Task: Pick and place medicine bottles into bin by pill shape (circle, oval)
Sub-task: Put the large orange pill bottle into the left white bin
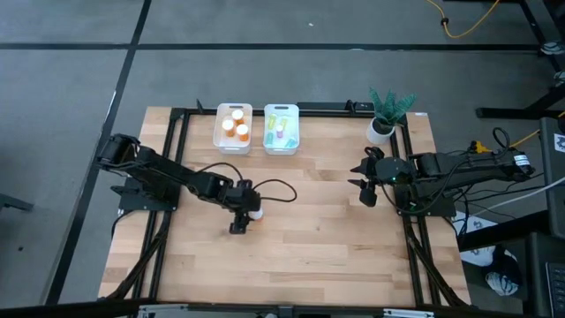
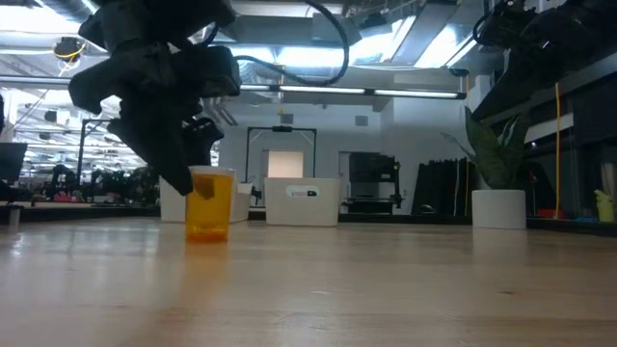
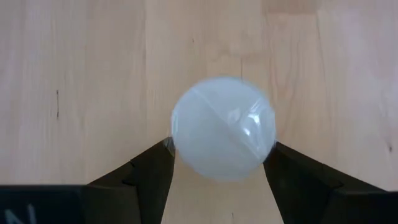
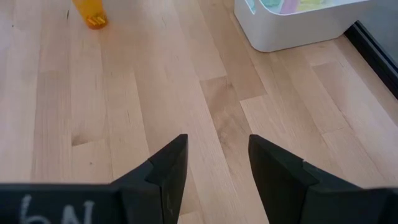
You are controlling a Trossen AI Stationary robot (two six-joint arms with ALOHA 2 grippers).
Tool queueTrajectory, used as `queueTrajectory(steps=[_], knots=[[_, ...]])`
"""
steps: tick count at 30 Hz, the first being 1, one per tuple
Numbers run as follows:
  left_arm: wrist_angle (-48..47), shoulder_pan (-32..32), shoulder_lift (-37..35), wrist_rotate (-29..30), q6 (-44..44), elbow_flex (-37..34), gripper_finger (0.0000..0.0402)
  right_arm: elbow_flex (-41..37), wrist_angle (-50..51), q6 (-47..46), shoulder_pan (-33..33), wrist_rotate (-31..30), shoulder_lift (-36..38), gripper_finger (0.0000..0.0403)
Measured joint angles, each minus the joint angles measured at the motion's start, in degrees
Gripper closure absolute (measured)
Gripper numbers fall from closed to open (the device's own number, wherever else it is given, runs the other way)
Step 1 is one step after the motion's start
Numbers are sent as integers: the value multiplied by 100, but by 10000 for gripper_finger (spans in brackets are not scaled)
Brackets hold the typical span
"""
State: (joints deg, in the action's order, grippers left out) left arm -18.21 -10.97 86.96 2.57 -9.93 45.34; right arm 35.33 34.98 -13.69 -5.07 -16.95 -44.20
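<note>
An orange medicine bottle with a white cap stands upright on the wooden table, left of centre. My left gripper reaches down over it, one finger on each side. The bottle also shows in the low view and in the right wrist view. My right gripper hangs open and empty at the table's right side, near the plant. More bottles sit in two white bins at the far edge. My left gripper has the orange bottle between its two fingers, which come from above and point down, one on each side just below the cap's rim. The bottle stands upright with its bottom on the table.
The white left bin holds orange bottles; the white right bin holds pale green and pinkish ones. A white pot with a green plant stands at the far right. A black frame runs round the table.
</note>
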Motion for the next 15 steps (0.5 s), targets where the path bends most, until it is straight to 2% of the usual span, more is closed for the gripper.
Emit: queueTrajectory(steps=[15], knots=[[551, 6, 13, -12, 162, 2, 170, 0, 0, -7, 1, 0, 0, 231]])
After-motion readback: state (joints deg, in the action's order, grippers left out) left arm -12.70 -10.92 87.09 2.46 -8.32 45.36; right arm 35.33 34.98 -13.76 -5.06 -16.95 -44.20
